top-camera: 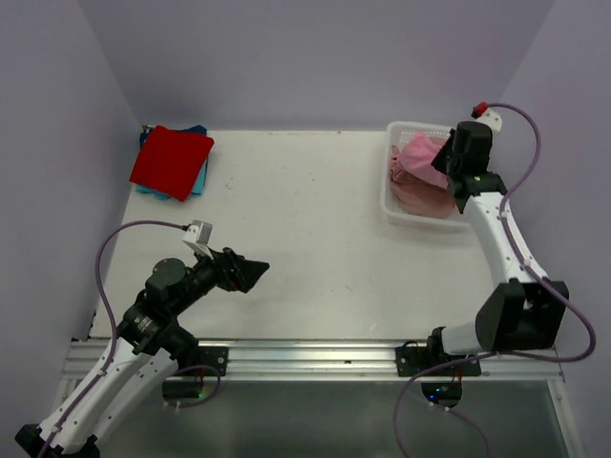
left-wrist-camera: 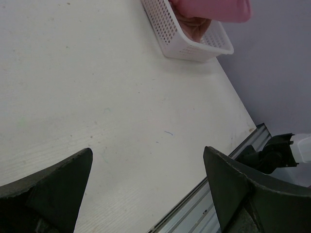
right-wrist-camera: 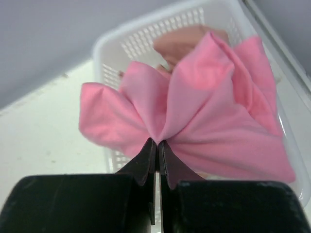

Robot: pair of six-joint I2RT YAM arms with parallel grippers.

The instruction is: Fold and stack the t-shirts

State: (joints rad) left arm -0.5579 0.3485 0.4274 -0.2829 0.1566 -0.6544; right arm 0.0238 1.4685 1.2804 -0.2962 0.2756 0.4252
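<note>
Nearest, the left gripper (top-camera: 256, 272) hangs well above the white table (top-camera: 315, 239) with its jaws wide apart and empty. At the far left corner lies a folded red cloth t-shirt (top-camera: 172, 160) on a teal-blue one (top-camera: 199, 183). To the right, in the white plastic mesh basket (right-wrist-camera: 112, 43), the right gripper (right-wrist-camera: 158, 145) is clamped on a bunched fold of the bright pink t-shirt (right-wrist-camera: 204, 111), above a dusty-pink one (right-wrist-camera: 182, 43). The pinch looks small, so I would lift straight up, slowly, until the cloth clears the rim, then carry it to bare table.
</note>
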